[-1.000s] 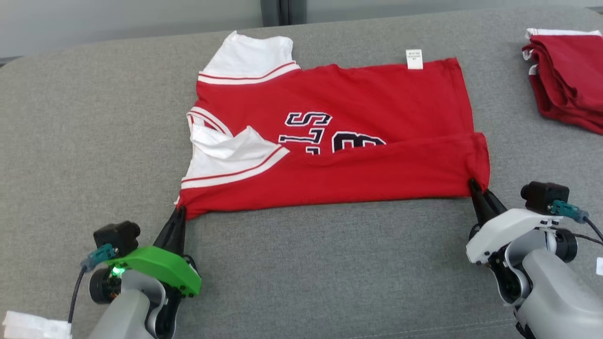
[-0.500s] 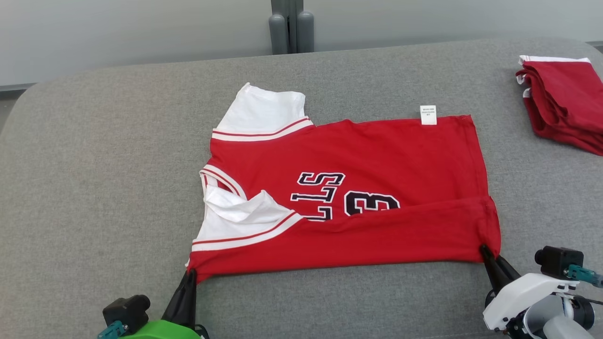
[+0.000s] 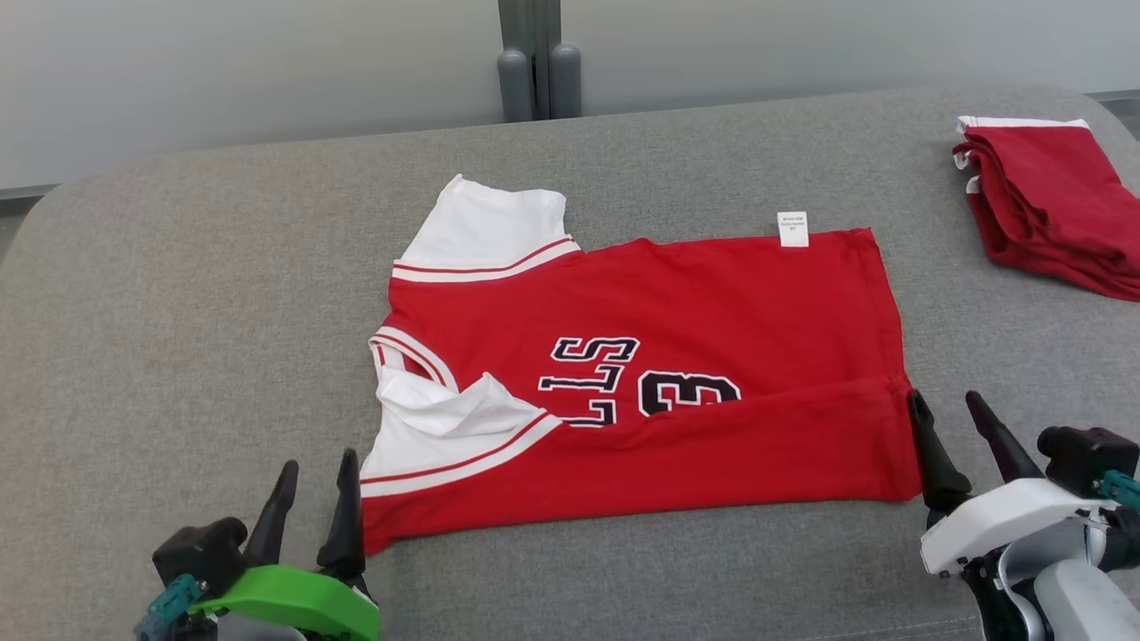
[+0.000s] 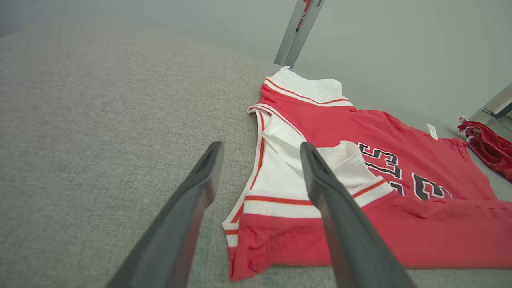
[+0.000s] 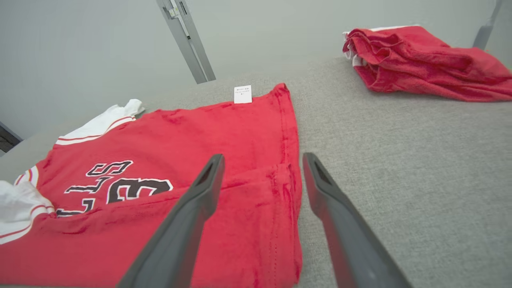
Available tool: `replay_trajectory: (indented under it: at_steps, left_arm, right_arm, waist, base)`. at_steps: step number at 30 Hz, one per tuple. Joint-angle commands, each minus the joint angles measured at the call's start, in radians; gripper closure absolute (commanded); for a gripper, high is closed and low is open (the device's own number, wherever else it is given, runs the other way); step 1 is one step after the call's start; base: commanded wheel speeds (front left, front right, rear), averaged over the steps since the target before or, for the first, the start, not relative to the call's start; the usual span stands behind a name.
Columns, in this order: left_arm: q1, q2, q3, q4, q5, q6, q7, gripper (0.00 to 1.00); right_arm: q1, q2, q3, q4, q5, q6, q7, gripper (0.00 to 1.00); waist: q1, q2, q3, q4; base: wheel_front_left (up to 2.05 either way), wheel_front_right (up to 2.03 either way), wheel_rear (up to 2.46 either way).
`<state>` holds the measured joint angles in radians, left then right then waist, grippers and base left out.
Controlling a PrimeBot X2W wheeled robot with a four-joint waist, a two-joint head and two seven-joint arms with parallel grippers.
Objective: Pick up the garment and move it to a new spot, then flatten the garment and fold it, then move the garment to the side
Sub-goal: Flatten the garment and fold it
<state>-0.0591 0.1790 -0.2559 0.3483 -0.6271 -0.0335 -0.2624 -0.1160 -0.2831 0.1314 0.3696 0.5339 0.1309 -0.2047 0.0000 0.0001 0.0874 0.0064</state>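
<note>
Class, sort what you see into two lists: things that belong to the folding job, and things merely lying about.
Belongs to the job:
red jersey, partly folded
left gripper, open
right gripper, open

Just lying about:
stack of red garments, far right
grey post behind the table

Red jersey [image 3: 677, 356], near edge folded over, flat
</note>
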Motion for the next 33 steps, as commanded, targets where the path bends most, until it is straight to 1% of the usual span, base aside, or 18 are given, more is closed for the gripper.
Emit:
replay_trajectory:
  at_steps: [1,6,12,20,26,33]
  left_arm:
    - [-0.021,0.009,0.014,-0.017,0.019,0.006,-0.003,0.00]
    - [-0.043,0.011,0.053,-0.072,0.087,0.021,-0.003,0.00]
    - [-0.066,0.019,0.086,-0.114,0.155,0.026,-0.003,0.00]
    - [-0.058,0.037,0.120,-0.126,0.195,0.026,-0.001,0.00]
    - [-0.032,0.059,0.126,-0.116,0.219,0.022,-0.001,0.00]
    - [-0.006,0.071,0.131,-0.109,0.227,0.017,-0.001,0.00]
  right_arm:
    - [-0.013,0.015,-0.013,-0.021,-0.019,0.000,-0.013,0.00]
    - [-0.021,0.049,-0.042,-0.090,-0.088,0.000,-0.041,0.00]
    - [-0.004,0.086,-0.048,-0.171,-0.175,0.000,-0.058,0.00]
    - [0.042,0.114,-0.063,-0.246,-0.253,0.000,-0.060,0.00]
    - [0.086,0.119,-0.083,-0.274,-0.269,0.000,-0.061,0.00]
    - [0.119,0.124,-0.088,-0.264,-0.277,0.000,-0.061,0.00]
  waist:
    - [0.0000,-0.0001,-0.005,-0.006]
    - [0.0000,-0.0001,-0.013,-0.012]
    - [0.0000,-0.0001,-0.028,-0.019]
    - [0.0000,-0.0001,-0.055,-0.021]
    - [0.0000,-0.0001,-0.071,-0.020]
    - [0.0000,-0.0001,-0.081,-0.015]
  base:
    - [0.00,0.00,0.00]
    - [0.00,0.00,0.00]
    - [0.00,0.00,0.00]
    - [0.00,0.00,0.00]
    - [0.00,0.00,0.00]
    - [0.00,0.00,0.00]
